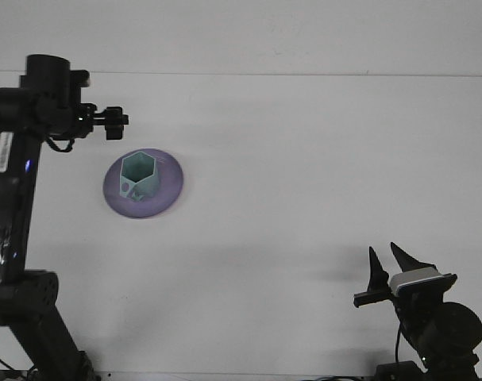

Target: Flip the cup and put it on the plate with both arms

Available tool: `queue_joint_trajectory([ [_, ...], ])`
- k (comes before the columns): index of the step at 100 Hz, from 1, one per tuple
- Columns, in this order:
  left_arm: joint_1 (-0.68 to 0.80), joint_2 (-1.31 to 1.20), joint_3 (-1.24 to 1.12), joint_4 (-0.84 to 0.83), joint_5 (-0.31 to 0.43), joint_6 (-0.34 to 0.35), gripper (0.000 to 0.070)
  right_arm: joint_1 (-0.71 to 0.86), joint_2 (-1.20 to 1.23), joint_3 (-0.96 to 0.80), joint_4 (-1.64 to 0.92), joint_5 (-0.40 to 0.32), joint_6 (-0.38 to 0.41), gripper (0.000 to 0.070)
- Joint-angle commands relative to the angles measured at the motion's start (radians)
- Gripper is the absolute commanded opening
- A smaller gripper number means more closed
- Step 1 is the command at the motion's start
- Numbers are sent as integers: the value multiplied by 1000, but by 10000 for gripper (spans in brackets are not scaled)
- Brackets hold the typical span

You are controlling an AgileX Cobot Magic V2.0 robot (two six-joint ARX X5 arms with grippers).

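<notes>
cup (137,176) sits on plate (165,189), apart from left hand (113,121).

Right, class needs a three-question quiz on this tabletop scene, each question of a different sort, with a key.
1. True or false: the teal hexagonal cup stands mouth-up on the round purple plate.
2. Which tool is nearer the plate: A the left tool, B the right tool?
3. Fill in: the left tool holds ____.

Key: 1 true; 2 A; 3 nothing, since it is clear of the cup.
</notes>
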State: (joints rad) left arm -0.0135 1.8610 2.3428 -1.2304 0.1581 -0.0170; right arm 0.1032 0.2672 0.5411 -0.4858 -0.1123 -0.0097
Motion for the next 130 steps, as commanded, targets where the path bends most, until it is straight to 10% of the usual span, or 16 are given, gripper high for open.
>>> queue_joint_trajectory([
  [1,0,-65,28,-2,8,-2,280,0,3,8,13,-3,13,272],
  [10,0,-182,28,-3,8,9,0,0,3,8,14,-3,13,272],
  [54,0,-710,-393,101,-9,84,13,0,3,7,30,-3,30,264],
  [67,0,-978,-836,397,-8,68,13,0,3,-6,56,-3,40,0],
  [99,-4,-1556,-1697,986,23,26,12,0,3,-81,255,8,58,0],
  [130,-3,-1696,-1841,1030,-13,-41,13,0,2,-83,240,8,32,0],
])
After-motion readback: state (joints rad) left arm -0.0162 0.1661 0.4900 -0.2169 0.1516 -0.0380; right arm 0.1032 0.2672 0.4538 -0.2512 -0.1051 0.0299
